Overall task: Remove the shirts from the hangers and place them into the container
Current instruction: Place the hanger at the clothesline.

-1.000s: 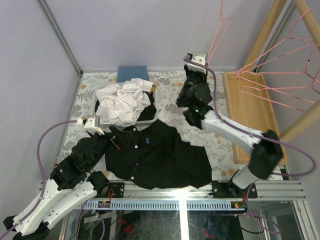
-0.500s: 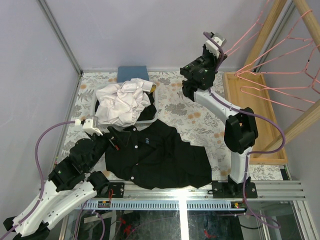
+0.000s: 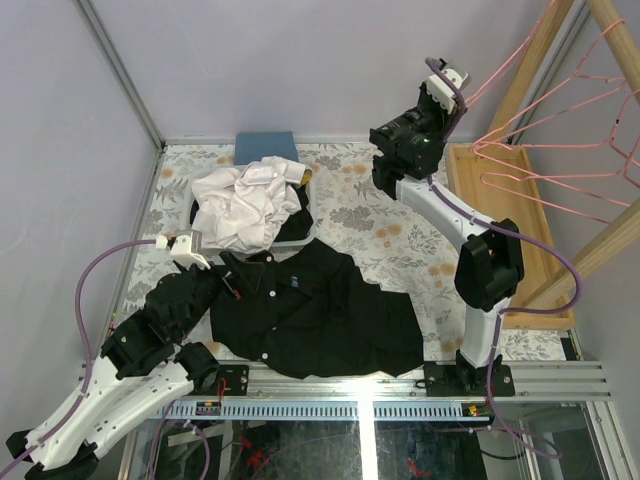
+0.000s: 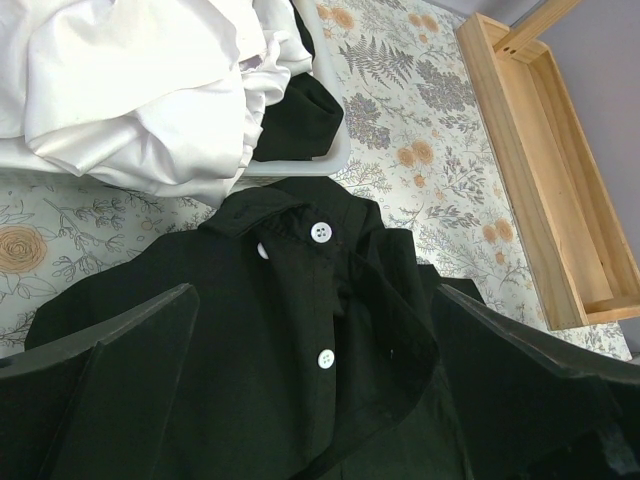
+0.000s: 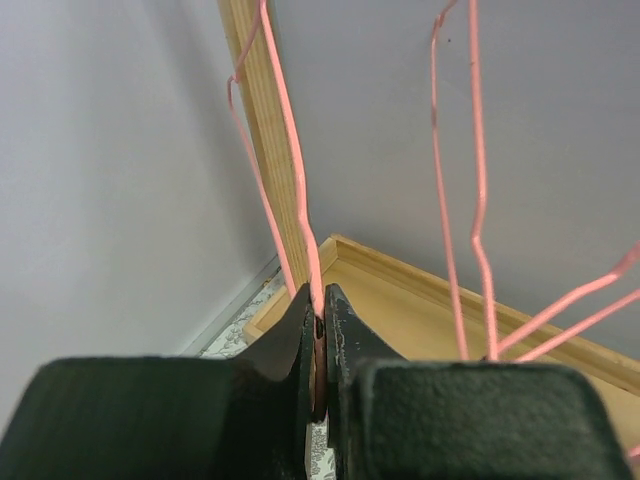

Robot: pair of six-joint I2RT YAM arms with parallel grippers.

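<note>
From above, the right gripper point(image 3: 447, 80) was raised high by the wooden rack point(image 3: 600, 40), its jaws pressed together on the thin wire of a pink hanger point(image 3: 500, 62). The likely trouble was that this wire would snag the other hangers point(image 3: 560, 160) already hung there, or slip from so narrow a pinch and drop somewhere off the wooden tray point(image 3: 495, 220). The left gripper point(image 3: 190, 250) hovered over the collar end of the black shirt point(image 3: 320, 310), which lay spread on the table just in front of the container point(image 3: 311, 205); the container itself was already heaped with a white shirt point(image 3: 245, 205). A careless grab might have taken only one layer and dragged the garment, leaving part of it hanging over the rim. In the left wrist view the fingers point(image 4: 130, 340) stood fully apart, holding nothing and straddling the buttoned placket, with the container's edge just beyond the collar. In the right wrist view the jaws were clamped flat on the pink wire, with the rack's post behind it and two more wire strands just beside, close enough to tangle.
</note>
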